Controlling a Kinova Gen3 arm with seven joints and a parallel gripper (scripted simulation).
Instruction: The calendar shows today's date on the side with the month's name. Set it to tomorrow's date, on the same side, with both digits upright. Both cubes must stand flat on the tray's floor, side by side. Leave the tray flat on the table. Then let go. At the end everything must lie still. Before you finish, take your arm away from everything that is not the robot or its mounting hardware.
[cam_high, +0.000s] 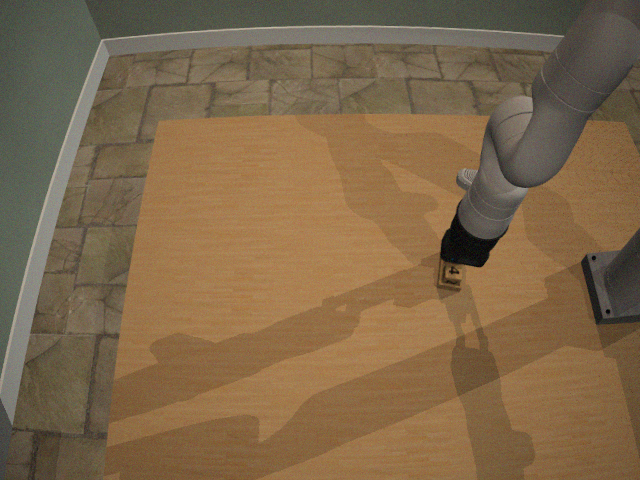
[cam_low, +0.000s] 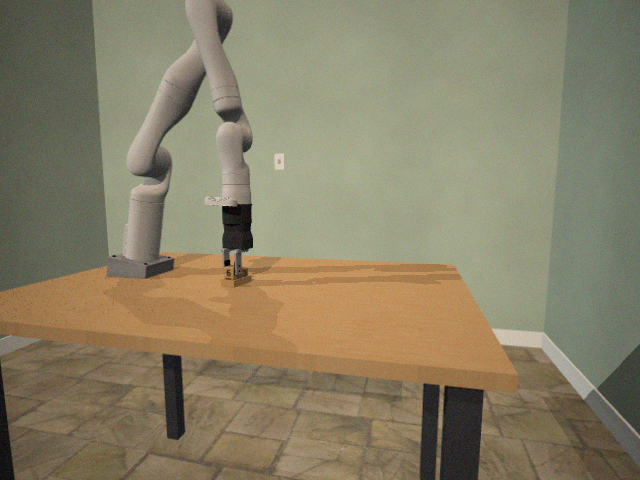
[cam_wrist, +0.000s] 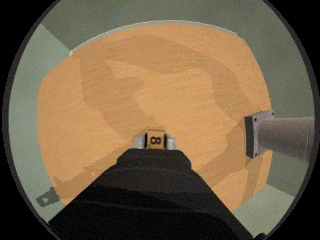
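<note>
Wrist cam: my fingers (cam_low: 232, 263) are gripping the block (cam_low: 228, 273) (cam_wrist: 155, 139) with 8 on top, lol. Top cam's got the 4-up block (cam_high: 453, 271) in the tray (cam_high: 448, 287).

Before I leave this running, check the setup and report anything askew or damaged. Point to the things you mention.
Nothing plainly stands out. The tray (cam_high: 448, 287) (cam_low: 230, 283) looks level on the table (cam_high: 232, 232) (cam_low: 361, 310) (cam_wrist: 175, 95), and I see no spill or breakage. Some of the tray is hidden, so small faults there can't be ruled out.
</note>
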